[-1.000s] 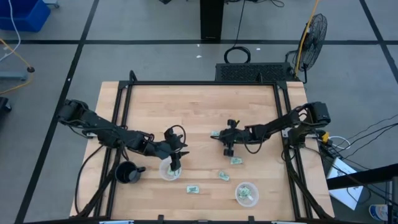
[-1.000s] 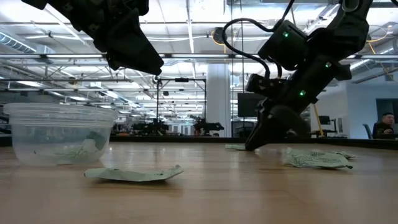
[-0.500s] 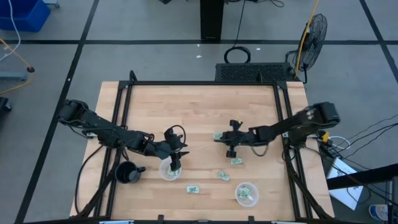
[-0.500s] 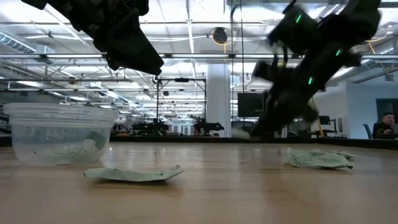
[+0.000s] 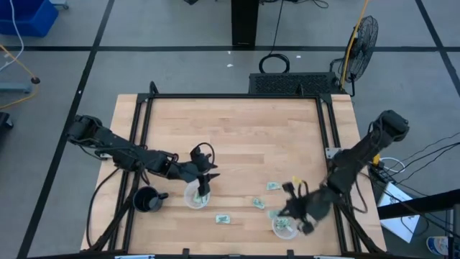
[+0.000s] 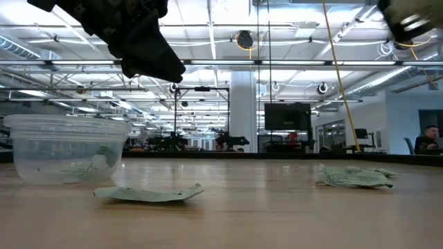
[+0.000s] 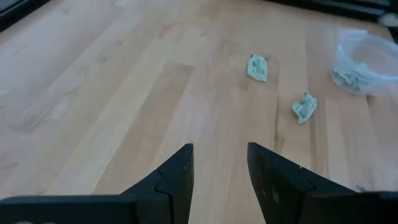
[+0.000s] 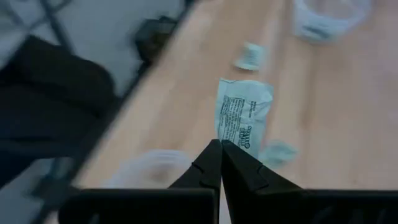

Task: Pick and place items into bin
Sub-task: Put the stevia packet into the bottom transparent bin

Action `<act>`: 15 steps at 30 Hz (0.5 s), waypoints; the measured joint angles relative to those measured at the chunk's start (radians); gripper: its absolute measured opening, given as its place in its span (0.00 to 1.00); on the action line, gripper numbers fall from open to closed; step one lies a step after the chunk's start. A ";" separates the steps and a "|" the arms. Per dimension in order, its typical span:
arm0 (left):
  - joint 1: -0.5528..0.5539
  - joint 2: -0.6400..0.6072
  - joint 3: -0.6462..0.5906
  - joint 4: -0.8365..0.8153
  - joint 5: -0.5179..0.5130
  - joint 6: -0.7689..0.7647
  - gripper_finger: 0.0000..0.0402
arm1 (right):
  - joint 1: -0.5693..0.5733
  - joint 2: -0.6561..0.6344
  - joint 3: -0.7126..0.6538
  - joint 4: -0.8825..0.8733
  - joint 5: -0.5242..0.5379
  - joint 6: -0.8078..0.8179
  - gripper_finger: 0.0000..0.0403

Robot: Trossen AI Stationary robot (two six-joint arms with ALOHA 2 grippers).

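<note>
Small pale green-and-white packets lie flat on the wooden table: one (image 5: pixel 274 185), a second (image 5: pixel 258 203) and a third (image 5: pixel 222 218). Two clear round cups stand near the near edge, the left cup (image 5: pixel 195 196) and the right cup (image 5: pixel 284 225), each with packets inside. My left gripper (image 5: pixel 203 188) hangs open over the left cup's rim and holds nothing; its fingers (image 7: pixel 177 174) show a clear gap. My right gripper (image 5: pixel 290 211) is shut on one packet (image 8: pixel 242 112) just above the right cup. My right gripper pinches the packet by its edge (image 8: pixel 225 138) between the two fingertips. The packet stands out beyond the fingertips, flat and lifted clear of the table. One layer or several, I cannot tell.
A black mug (image 5: pixel 147 200) stands left of the left cup. The table's black frame rails run along its left and right sides (image 5: pixel 336 165). Bare wood lies across the far half of the table (image 5: pixel 230 122). In the low view a packet (image 6: pixel 147 194) lies in front of the left cup (image 6: pixel 66 149).
My right gripper has swung from the middle of the table toward the near edge and to the right, ending over the right cup. The packet that lay beside it mid-table is gone from there and now rides in its fingertips.
</note>
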 joint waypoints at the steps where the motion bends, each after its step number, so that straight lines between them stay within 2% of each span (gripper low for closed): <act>1: 0.002 0.000 0.000 0.006 0.000 -0.002 0.39 | 0.033 0.014 0.011 -0.006 0.012 0.014 0.00; 7: 0.008 0.000 0.000 0.017 0.000 -0.004 0.39 | 0.131 0.139 0.021 -0.046 0.006 0.190 0.00; 11: 0.008 0.000 0.000 0.017 0.005 -0.008 0.39 | 0.140 0.205 0.021 -0.043 -0.014 0.270 0.00; 15: 0.008 0.000 0.000 0.019 0.007 -0.029 0.39 | 0.137 0.222 0.023 -0.065 -0.013 0.336 0.05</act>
